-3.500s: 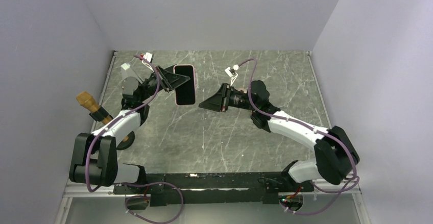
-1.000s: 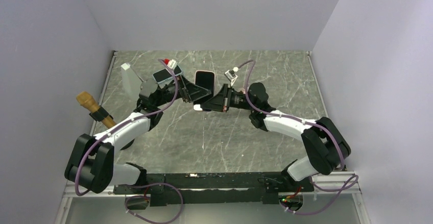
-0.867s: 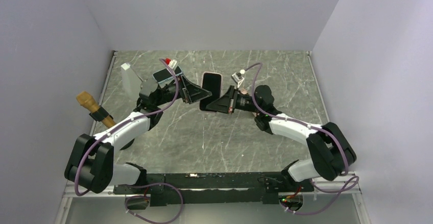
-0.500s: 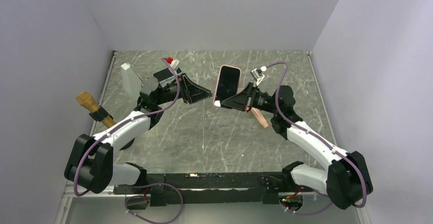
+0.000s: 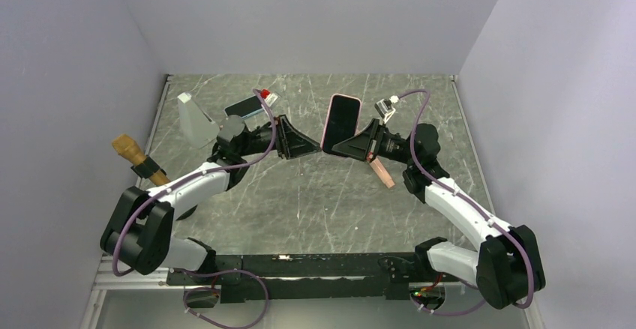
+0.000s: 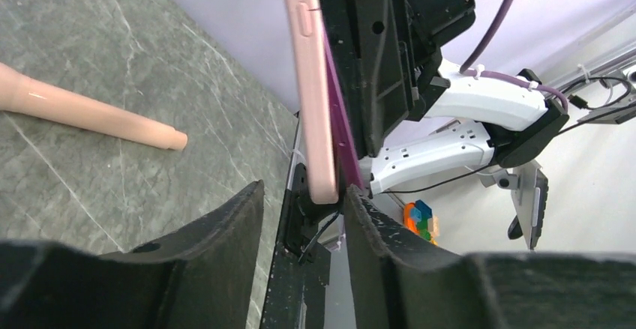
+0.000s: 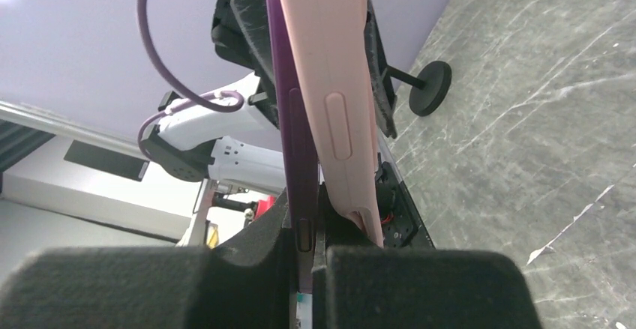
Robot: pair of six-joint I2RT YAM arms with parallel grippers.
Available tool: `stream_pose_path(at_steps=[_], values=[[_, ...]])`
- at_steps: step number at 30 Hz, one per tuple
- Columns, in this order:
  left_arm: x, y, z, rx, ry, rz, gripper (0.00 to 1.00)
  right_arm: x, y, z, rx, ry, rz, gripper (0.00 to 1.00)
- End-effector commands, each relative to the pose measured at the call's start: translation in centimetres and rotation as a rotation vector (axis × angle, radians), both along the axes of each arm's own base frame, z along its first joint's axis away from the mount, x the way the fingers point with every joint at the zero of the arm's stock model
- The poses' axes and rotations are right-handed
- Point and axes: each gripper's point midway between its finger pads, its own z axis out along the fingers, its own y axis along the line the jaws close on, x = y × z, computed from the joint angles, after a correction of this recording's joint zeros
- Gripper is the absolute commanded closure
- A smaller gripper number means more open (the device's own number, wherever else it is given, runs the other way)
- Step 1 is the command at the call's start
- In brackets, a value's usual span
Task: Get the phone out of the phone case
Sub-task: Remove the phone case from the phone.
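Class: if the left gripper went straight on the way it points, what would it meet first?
Most likely the phone held by the right gripper; its lower end sits ahead of the gap of the open left gripper. Depth is unclear.

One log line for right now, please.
phase: case removal | right gripper: shut on phone | left gripper: open, at end of pink case | case: partly parted from phone, not off

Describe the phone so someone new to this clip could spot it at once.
Start at the grey marble table and look just right of its centre. There the right gripper holds the phone, a black-screened slab in a pink case. Unlike the peach stick lying flat nearby, it is held clear of the table.
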Motion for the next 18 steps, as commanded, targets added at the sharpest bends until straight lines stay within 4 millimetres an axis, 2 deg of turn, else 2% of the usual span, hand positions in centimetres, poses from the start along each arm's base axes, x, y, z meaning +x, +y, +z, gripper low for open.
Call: stream_pose_path(at_steps=[1, 6, 9, 14, 18], values=[[0.0, -0.4, 1.2, -0.029, -0.045, -0.028, 0.54, -0.8, -0.2, 2.7, 0.071, -0.116, 0.024, 1.0], [0.0, -0.6, 0.8, -0.019, -0.035, -0.033, 0.63, -1.0, -0.2, 2.7, 0.09, -0.117, 0.027, 1.0], [-0.1, -0.7, 0.8, -0.022, -0.037, -0.038, 0.64, -1.0, -0.2, 2.5, 0.09, -0.114, 0.028, 1.0], [-0.5, -1.2, 0.6, -0.017, -0.031, -0.059, 0.58, -0.9, -0.1, 1.8, 0.084, -0.103, 0.023, 1.0], [-0.7, -1.4, 0.3, -0.012, -0.025, -0.068, 0.6, -0.9, -0.1, 1.7, 0.084, -0.103, 0.023, 1.0]])
